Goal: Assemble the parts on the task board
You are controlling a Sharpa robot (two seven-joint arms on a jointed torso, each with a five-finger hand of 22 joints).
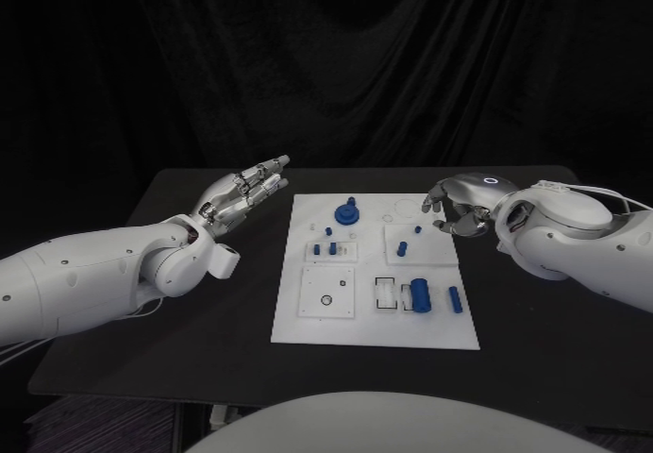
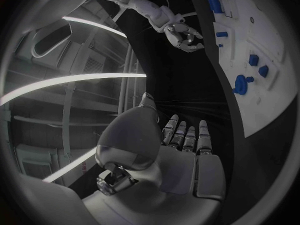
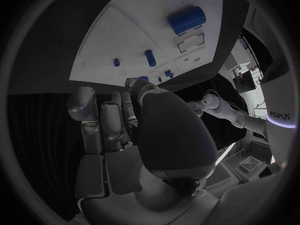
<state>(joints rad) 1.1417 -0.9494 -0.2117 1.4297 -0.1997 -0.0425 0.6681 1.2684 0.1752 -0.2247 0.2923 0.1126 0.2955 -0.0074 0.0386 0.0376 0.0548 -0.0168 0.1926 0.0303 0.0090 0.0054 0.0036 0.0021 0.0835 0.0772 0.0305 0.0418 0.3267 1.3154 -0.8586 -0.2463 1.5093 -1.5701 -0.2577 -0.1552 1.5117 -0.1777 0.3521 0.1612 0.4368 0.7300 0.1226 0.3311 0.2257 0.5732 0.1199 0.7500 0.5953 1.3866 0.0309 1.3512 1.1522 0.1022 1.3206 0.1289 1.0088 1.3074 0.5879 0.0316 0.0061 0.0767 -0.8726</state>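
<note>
A: Left hand (image 1: 245, 196), left of centre in the head view, has its fingers straight and side by side, holding nothing. Right hand (image 1: 458, 206) curls loosely at the task board (image 1: 307, 326)'s upper right edge, nothing in it that I can see.

B: That blue cylinder (image 1: 421, 294), lower right of the board, looks like smooth hard plastic. Probably light and slippery, so I'd grab it across the middle.

White task board (image 1: 307, 321) mid-table; blue parts (image 1: 421, 294) on it, maybe some upright.

Dim scene, dark surround; task board (image 1: 307, 326) brightly lit; wrist views fisheye-warped.
</note>
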